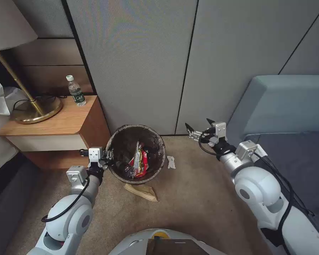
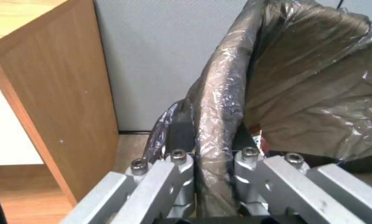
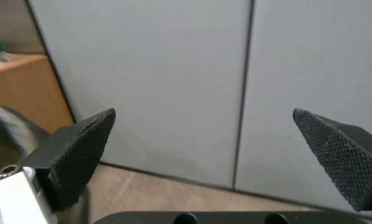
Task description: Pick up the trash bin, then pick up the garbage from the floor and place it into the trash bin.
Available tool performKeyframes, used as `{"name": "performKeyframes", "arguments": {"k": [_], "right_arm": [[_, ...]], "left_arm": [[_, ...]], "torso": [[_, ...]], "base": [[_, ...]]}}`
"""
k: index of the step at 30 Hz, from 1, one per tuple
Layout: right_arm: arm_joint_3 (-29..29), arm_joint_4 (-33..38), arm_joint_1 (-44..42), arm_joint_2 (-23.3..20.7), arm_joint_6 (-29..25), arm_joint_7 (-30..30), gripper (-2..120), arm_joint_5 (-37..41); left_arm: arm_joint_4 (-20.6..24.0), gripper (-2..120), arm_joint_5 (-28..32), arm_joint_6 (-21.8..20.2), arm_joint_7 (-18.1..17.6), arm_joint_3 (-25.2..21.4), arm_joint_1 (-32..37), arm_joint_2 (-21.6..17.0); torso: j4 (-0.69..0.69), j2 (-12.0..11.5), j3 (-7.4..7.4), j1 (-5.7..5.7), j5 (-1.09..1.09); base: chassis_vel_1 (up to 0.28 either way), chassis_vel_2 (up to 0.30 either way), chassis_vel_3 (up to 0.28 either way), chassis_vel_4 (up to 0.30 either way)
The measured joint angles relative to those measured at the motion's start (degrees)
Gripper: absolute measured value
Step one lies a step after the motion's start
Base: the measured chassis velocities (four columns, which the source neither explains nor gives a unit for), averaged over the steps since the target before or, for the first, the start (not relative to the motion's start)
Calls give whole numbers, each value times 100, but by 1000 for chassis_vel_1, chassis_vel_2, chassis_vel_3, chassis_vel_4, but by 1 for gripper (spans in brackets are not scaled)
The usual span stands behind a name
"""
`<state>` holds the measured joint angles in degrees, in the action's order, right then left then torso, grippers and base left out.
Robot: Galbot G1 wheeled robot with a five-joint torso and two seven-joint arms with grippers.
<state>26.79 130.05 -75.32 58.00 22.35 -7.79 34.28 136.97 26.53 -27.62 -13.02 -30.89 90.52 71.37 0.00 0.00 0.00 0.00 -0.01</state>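
The trash bin (image 1: pixel 114 139) stands by the grey wall, its dark bag folded over the rim, with red snack packets (image 1: pixel 139 161) and dark litter inside. My left gripper (image 1: pixel 108 158) is shut on the bin's near-left rim; in the left wrist view the bag-covered rim (image 2: pixel 219 102) runs between the fingers. My right gripper (image 1: pixel 198 127) hovers open to the right of the bin, above the floor (image 1: pixel 195 191), its black textured pads (image 3: pixel 80 149) spread wide with nothing between them. A small white paper scrap (image 1: pixel 171 162) lies on the carpet right of the bin. A tan flat wrapper (image 1: pixel 142 192) lies just in front of the bin.
A wooden nightstand (image 1: pixel 56 122) stands left of the bin, carrying a brass lamp base (image 1: pixel 37 109) and a green-labelled water bottle (image 1: pixel 76 91). A grey-blue sofa (image 1: pixel 287 109) fills the right side. Grey wall panels (image 1: pixel 149 63) close the back.
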Motion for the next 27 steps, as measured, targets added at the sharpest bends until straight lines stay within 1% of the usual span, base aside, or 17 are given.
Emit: {"name": "performKeyframes", "arguments": {"k": [2, 6, 7, 11, 12, 14, 16, 17, 20, 21, 25, 27], "right_arm": [[7, -115, -47, 34, -58, 49, 100, -66], [-46, -822, -153, 241, -412, 294, 100, -470], [-46, -822, -153, 241, -412, 294, 100, -470], [-220, -1266, -131, 359, -616, 356, 100, -684], [-220, -1266, -131, 359, -616, 356, 100, -684], [-421, -1629, -71, 442, -749, 372, 100, -887], [-623, -1899, -23, 509, -764, 370, 100, -966], [-623, -1899, -23, 509, -764, 370, 100, -966], [-797, -2206, 41, 572, -764, 401, 100, -1078], [-797, -2206, 41, 572, -764, 401, 100, -1078], [-933, -2700, 146, 591, -800, 504, 100, -1265], [-951, -2796, 167, 593, -812, 524, 100, -1297]], "left_arm": [[2, 7, -8, 0, 1, -7, 4, 0], [14, 7, -30, 0, 3, -18, 23, 4], [14, 7, -30, 0, 3, -18, 23, 4], [29, 7, -34, 0, 4, -27, 39, 5], [29, 7, -34, 0, 4, -27, 39, 5], [51, 7, -34, 0, 6, -44, 64, 2], [74, 7, -29, 0, 9, -61, 74, -8], [74, 7, -29, 0, 9, -61, 74, -8], [80, 7, -26, 0, 13, -63, 73, -9], [80, 7, -26, 0, 13, -63, 73, -9], [81, 7, -30, 0, 27, -23, 68, 16], [81, 7, -31, 0, 29, -15, 68, 20]], "torso": [[0, 0, 0, 0, 0], [0, 0, 0, 0, 1], [0, 0, 0, 0, 1], [0, 0, 0, 0, 1], [0, 0, 0, 0, 1], [1, 0, 0, 0, 1], [1, 0, 0, 0, 1], [1, 0, 0, 0, 1], [0, 0, 0, 0, 1], [0, 0, 0, 0, 1], [0, 0, 0, 0, 0], [0, 0, 0, 0, 0]], "base": [[0, 0, 0, 0], [0, 0, 0, 0], [0, 0, 0, 0], [0, 0, 0, 0], [0, 0, 0, 0], [0, 0, 0, 0], [0, 0, 0, 0], [0, 0, 0, 0], [0, 0, 0, 0], [0, 0, 0, 0], [0, 0, 0, 0], [0, 0, 0, 0]]}}
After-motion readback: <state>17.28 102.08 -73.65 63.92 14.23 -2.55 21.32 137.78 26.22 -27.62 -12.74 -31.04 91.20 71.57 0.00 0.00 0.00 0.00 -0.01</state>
